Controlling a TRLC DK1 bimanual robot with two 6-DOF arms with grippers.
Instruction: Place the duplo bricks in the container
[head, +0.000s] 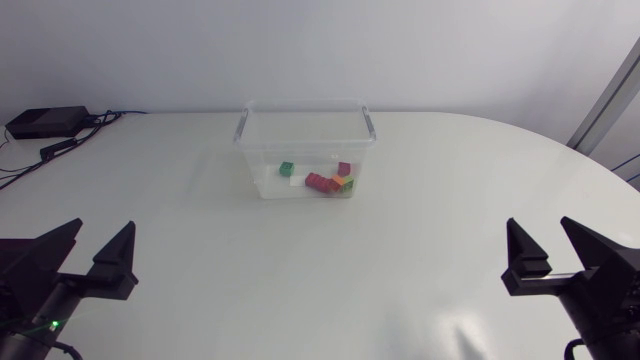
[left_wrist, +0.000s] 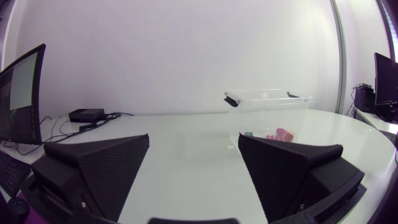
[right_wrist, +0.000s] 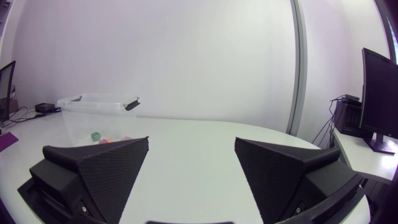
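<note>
A clear plastic container (head: 246, 127) stands at the table's far middle. Inside it lie several duplo bricks: a green one (head: 287, 169), a red one (head: 320, 182), a dark red one (head: 344, 168) and a yellow-green one (head: 345, 182). My left gripper (head: 92, 252) sits open and empty at the near left, far from the container. At the near right my right gripper (head: 558, 251) is likewise open and empty. In the left wrist view the container (left_wrist: 267, 99) shows ahead of the open gripper (left_wrist: 194, 155). The right wrist view has the container (right_wrist: 81, 106) ahead beyond one finger of the gripper (right_wrist: 191, 158).
A black box (head: 45, 122) with cables sits at the table's far left corner. White tabletop (head: 320, 270) stretches between the grippers and the container.
</note>
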